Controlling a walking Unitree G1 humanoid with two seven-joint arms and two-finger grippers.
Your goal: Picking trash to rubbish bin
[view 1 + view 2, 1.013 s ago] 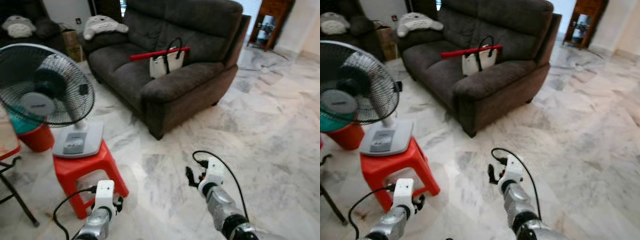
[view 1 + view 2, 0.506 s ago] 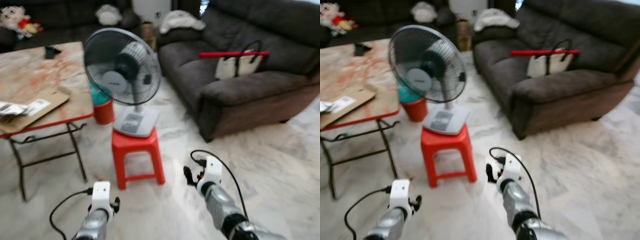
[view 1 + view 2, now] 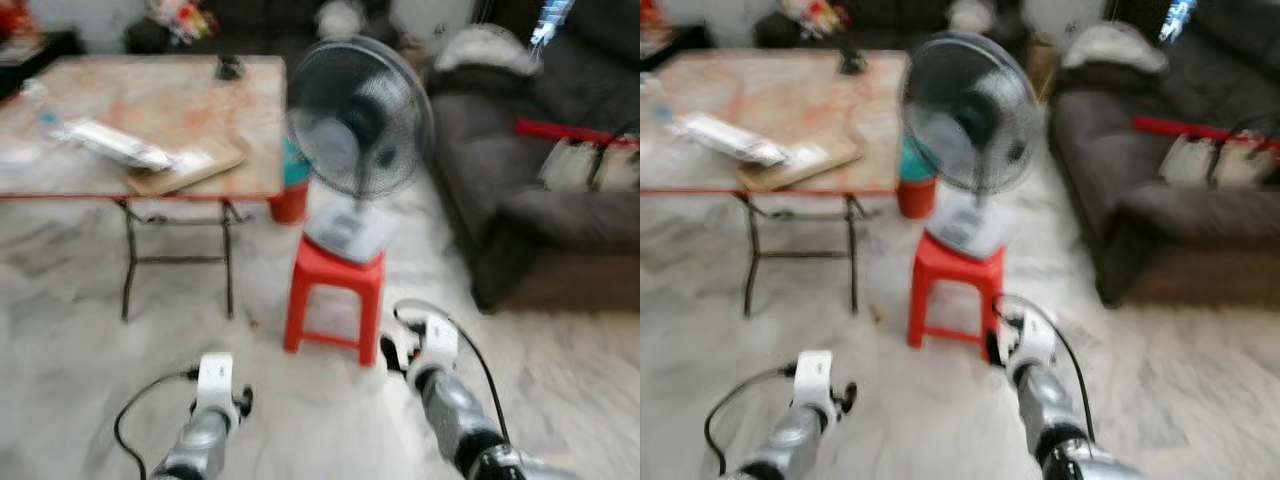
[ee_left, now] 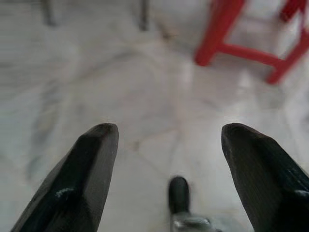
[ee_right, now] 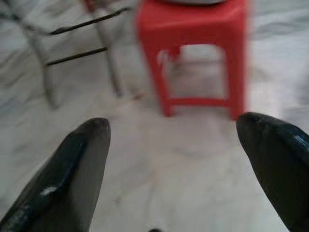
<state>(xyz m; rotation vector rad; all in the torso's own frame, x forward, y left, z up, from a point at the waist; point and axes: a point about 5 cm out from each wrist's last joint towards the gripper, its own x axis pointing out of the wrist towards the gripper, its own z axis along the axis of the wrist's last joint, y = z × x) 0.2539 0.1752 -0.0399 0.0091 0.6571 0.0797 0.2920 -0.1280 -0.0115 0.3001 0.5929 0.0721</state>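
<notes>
I carried both arms low and forward at the bottom of the frame, which I judge was simply a walking posture, since nothing lay within reach: my left claw (image 4: 164,169) hung over bare marble floor (image 3: 60,330) with its two black fingers spread wide and nothing between them, and my right claw (image 5: 171,169) was likewise spread and empty, aimed toward the red stool (image 3: 335,300) at the frame's centre. The whole head view was blurred, so small things were hard to read. One fan (image 3: 358,120) stood on that one stool, probably raised there to blow at seated height. One table (image 3: 250,185) on thin black legs filled the upper left, and on it I counted one flat brown board (image 3: 190,170) with pale crumpled wrappers or paper (image 3: 115,143) lying across it, perhaps one bottle at the far left edge, and one small dark object (image 3: 229,68) near the back; the wrappers looked to me the likeliest trash, though I could not be sure. One small red bucket (image 3: 290,200) sat on the floor behind the stool, just beside the table's corner, and may have been the rubbish bin. One dark sofa (image 3: 520,190) took the upper right, holding one pale handbag (image 3: 590,165) and one red stick (image 3: 570,132)
</notes>
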